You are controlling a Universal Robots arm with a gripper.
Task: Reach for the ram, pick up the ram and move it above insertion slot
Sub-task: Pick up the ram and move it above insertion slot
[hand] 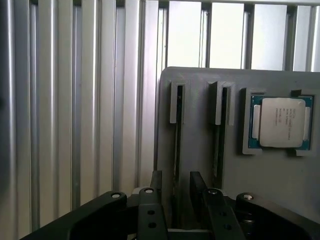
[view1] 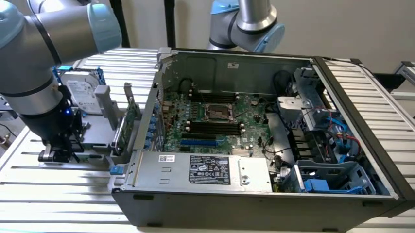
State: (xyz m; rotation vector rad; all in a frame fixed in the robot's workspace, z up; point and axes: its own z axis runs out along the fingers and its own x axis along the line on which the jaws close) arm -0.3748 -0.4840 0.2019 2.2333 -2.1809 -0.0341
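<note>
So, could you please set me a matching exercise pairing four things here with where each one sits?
Things: 1 processor; 2 hard drive; 3 power supply; 4 pincer.
Places: A inside the computer case, at its near wall; B astride the ram; C recess in the grey holder; D upright outside the case, exterior view's left.
Pairs: 1-C; 2-D; 3-A; 4-B.

Pale beige wall (view1: pixel 363 29) running behind; slatted aluminium counter (view1: pixel 58 194) stretching across, its ridges catching soft even light; dark upright post (view1: pixel 170 24) standing against the wall
</note>
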